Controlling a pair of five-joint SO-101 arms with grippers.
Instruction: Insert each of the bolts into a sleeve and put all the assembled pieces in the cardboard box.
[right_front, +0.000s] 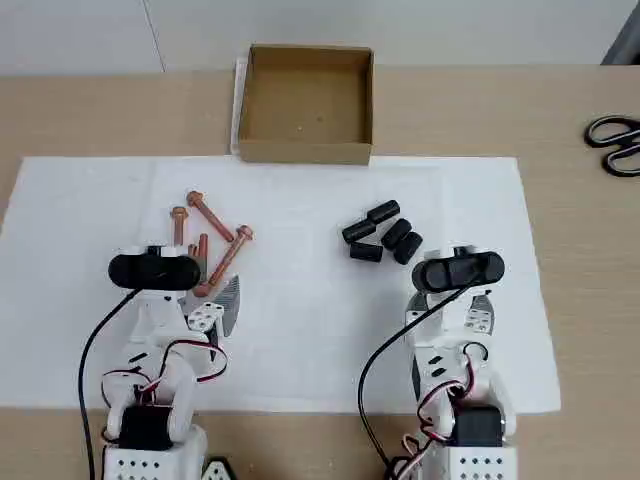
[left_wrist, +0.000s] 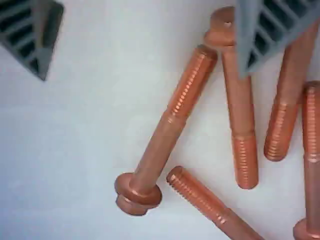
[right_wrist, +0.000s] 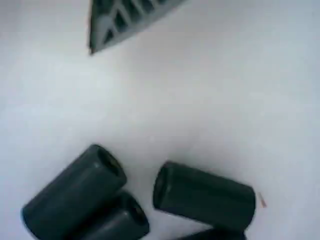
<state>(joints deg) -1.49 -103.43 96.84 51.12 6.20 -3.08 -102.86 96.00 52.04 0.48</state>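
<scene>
Several copper bolts (right_front: 213, 240) lie in a loose heap on the left of the white sheet. My left gripper (right_front: 218, 302) hangs just short of them, open; the left wrist view has its grey fingertips (left_wrist: 35, 37) set wide apart over the bolts (left_wrist: 167, 127), holding nothing. Several black sleeves (right_front: 383, 233) lie right of centre. My right gripper (right_front: 447, 298) sits just on the near side of them. One grey finger (right_wrist: 125, 20) stands alone above the sleeves (right_wrist: 202, 195) with nothing against it, so it is open. The cardboard box (right_front: 245, 105) stands at the back centre, empty inside.
A white sheet (right_front: 300, 340) covers the middle of the wooden table. Black scissors (right_front: 615, 143) lie at the far right edge. Bare sheet separates the bolts from the sleeves and runs between the two arms.
</scene>
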